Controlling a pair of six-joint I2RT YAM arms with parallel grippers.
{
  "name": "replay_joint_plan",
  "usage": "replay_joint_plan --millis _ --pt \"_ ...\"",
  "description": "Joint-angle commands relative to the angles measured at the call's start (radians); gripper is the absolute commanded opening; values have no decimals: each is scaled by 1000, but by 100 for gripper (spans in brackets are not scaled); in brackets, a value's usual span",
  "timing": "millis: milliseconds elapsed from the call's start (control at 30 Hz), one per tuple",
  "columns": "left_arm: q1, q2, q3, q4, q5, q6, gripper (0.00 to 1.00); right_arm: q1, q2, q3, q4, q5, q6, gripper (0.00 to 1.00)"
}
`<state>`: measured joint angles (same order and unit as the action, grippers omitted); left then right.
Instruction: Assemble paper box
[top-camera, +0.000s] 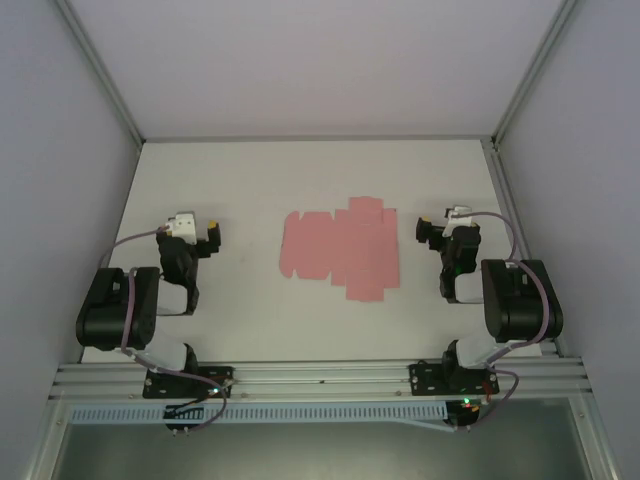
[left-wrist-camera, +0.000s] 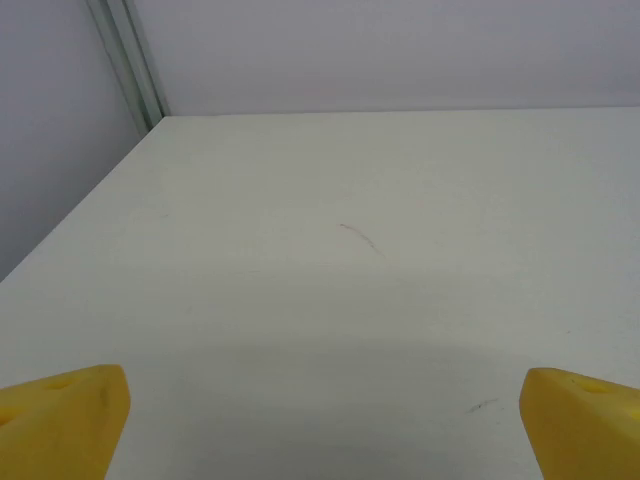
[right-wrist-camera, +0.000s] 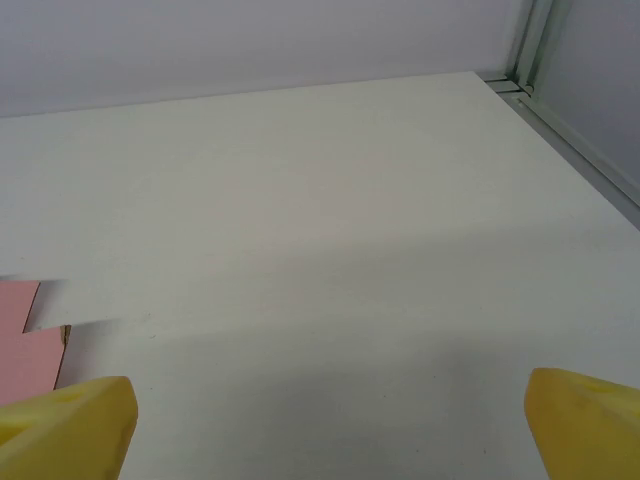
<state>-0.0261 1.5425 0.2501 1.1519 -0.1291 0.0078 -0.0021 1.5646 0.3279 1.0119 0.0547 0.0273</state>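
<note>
My left pincer (top-camera: 212, 238) and right pincer (top-camera: 425, 232) both gape wide and hold nothing. The box (top-camera: 342, 247), a flat pink sheet, lies on the tabletop (top-camera: 250, 180) between them. Its longer span runs from one pincer toward the other, and its edge lies closer to the right pincer, so I judge that arm has the shorter reach.

Both arms are black and built of chunky rounded housings, the left arm (top-camera: 118, 305) like the right arm (top-camera: 520, 298). A pale lilac cable (top-camera: 135, 238) runs along each one. The left tool (top-camera: 212, 234) and right tool (top-camera: 424, 232) each have a white block behind black fingers. Up close, the fingertips (left-wrist-camera: 62, 420) are bright yellow wedges with blunt, matte ends. Each arm sits on a flat black base plate (top-camera: 188, 381).
</note>
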Motion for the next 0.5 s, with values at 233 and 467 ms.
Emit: replay_joint_plan --millis 233,467 --pt "3 0 14 34 10 21 100 0 -1 8 5 -5 14 100" --pt "5 -1 23 14 58 24 100 0 -1 10 4 -3 17 100"
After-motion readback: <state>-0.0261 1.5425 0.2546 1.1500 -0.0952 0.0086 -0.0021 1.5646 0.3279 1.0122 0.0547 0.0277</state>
